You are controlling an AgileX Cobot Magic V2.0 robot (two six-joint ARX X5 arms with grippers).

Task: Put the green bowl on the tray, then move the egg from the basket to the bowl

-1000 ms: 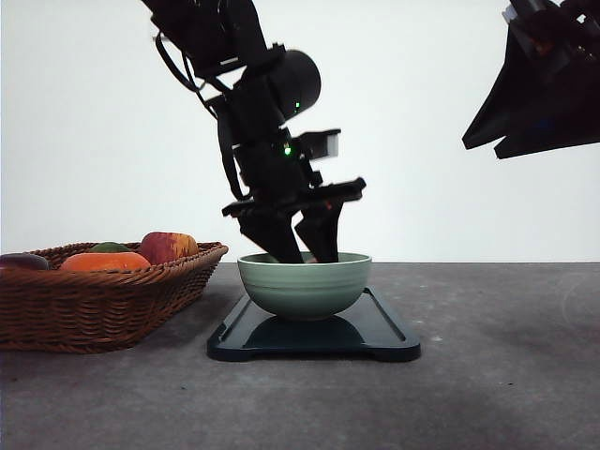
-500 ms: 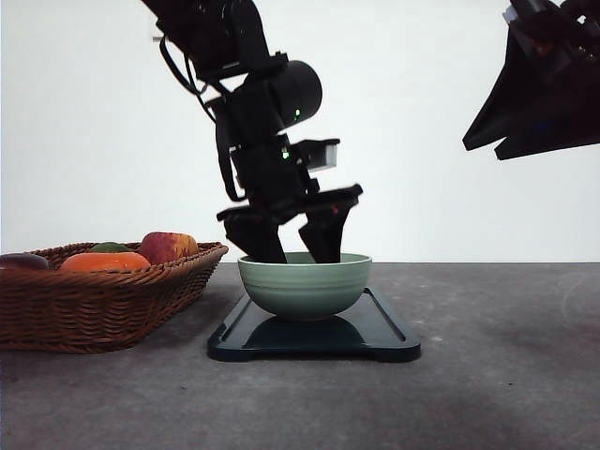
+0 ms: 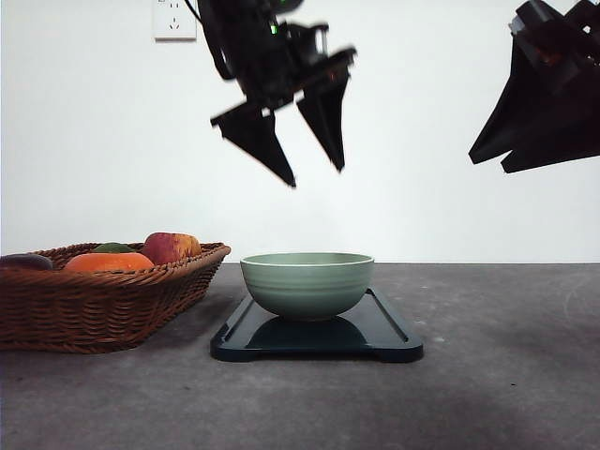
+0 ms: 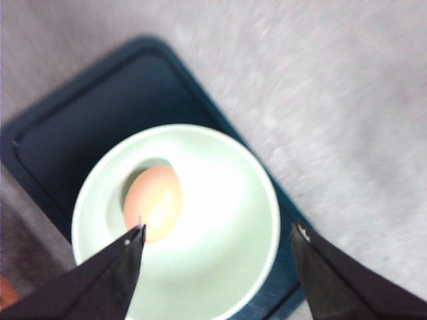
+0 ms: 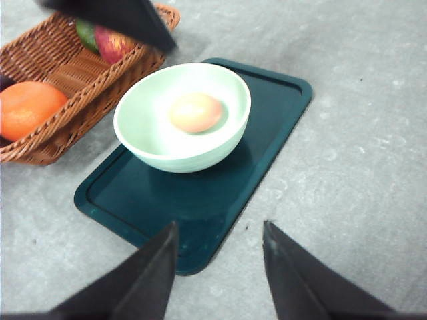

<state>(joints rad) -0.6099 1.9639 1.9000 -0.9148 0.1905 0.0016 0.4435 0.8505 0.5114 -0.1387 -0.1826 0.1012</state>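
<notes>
Hovering my left tool [image 3: 317,175] spread and empty above the green bowl [image 3: 307,283]; egg [image 5: 195,112] lies inside it, bowl on the tray [image 3: 386,330]. Right tool [image 5: 220,237] spread too.

Count, this frame set:
- Pale sage-green round ceramic bowl [image 3: 307,283]: 1.
- Flat near-black rectangular tray with rounded corners [image 3: 384,330]: 1.
- Small reddish-brown egg [image 5: 195,112]: 1.
- Shallow brown woven wicker basket [image 3: 103,305]: 1.
- Round orange fruit [image 5: 27,109]: 1.
- Red-yellow apple [image 3: 168,247]: 1.
- Green item [image 3: 111,247] in the basket: 1, kind unclear.
- Dark item [image 3: 23,262] at basket's 9 o'clock edge: 1, kind unclear.
- White wall socket [image 3: 174,19]: 1.
- Black two-fingered hands: 2, left hand [image 3: 317,176] and right hand [image 5: 220,235].
</notes>
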